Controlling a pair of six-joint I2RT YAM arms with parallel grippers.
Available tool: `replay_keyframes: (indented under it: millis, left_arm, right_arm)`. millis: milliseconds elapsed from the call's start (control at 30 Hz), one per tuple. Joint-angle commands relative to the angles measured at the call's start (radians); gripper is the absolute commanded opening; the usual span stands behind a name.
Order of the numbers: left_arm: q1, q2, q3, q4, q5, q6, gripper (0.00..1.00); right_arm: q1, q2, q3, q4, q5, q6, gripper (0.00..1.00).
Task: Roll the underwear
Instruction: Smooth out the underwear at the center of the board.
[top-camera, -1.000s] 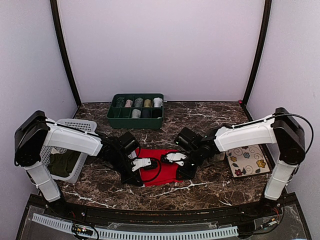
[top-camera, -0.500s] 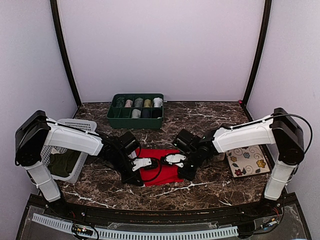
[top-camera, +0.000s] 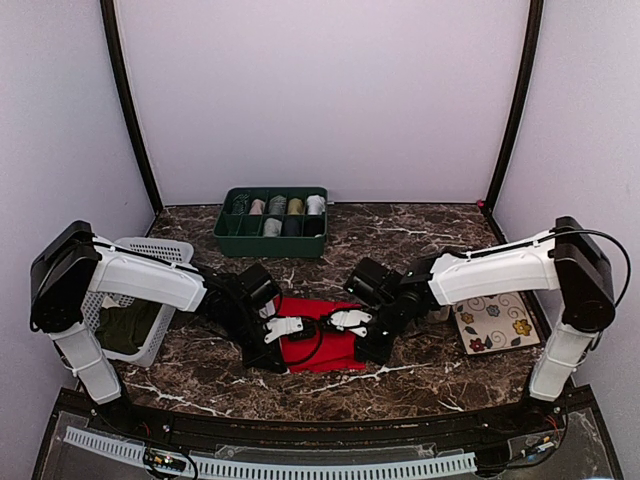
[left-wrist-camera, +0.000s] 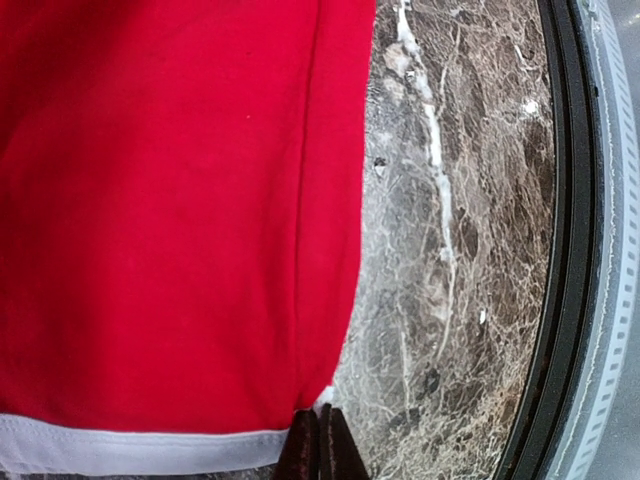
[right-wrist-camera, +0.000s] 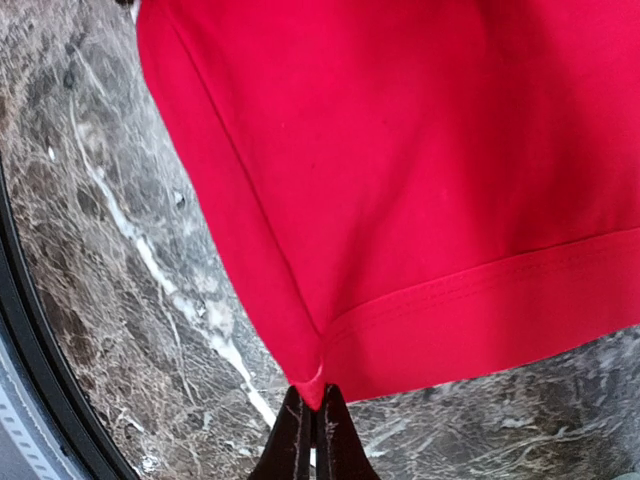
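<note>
My left hand (left-wrist-camera: 320, 445) is pressed together, its dark fingertips (left-wrist-camera: 300, 455) pinching a corner of the underwear (left-wrist-camera: 170, 220) just where the white waistband trim meets the folded side edge. My right hand (right-wrist-camera: 312, 435) is closed the same way, nipping the corner where the stitched leg hem meets the side fold. From each grip the bright red cloth spreads away from my fingers and lies flat and smooth on the marbled counter (left-wrist-camera: 440, 250), so the garment sits between my two hands with both of them low over it. Beside each pinched corner the fold runs close to the counter's dark near rim.

Out past my left hand, on its outer side, stands a white slatted basket (top-camera: 150, 250) with a dark olive garment (top-camera: 125, 330) in it. Out past my right hand lies a pale flowered mat (top-camera: 493, 322). Well beyond both hands, by the back wall, sits a dark green tray (top-camera: 272, 238) with rolled garments (top-camera: 283, 206) in its compartments.
</note>
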Motion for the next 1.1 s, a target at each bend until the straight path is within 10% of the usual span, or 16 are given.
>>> replay_keyframes:
  millis: [0, 267, 633, 867, 1067]
  left_arm:
    - [-0.003, -0.017, -0.033, -0.038, -0.034, 0.009, 0.0]
    - [0.0, -0.062, -0.056, -0.033, -0.035, 0.013, 0.01]
    - [0.015, -0.368, -0.034, -0.019, -0.169, -0.115, 0.98]
    - [0.019, -0.467, 0.012, 0.175, -0.611, -0.314, 0.99]
    - [0.12, -0.246, 0.307, 0.08, -0.333, -0.513, 0.99]
  right_arm:
    - [0.017, 0.038, -0.032, 0.016, -0.033, 0.02, 0.0]
    - [0.016, 0.027, -0.076, 0.037, -0.079, 0.03, 0.01]
    - [0.004, -0.222, 0.033, 0.01, 0.061, 0.169, 0.59]
    - [-0.014, -0.422, 0.048, 0.239, 0.39, 0.332, 1.0]
    - [-0.106, -0.378, 0.082, 0.391, 0.226, 0.48, 1.0]
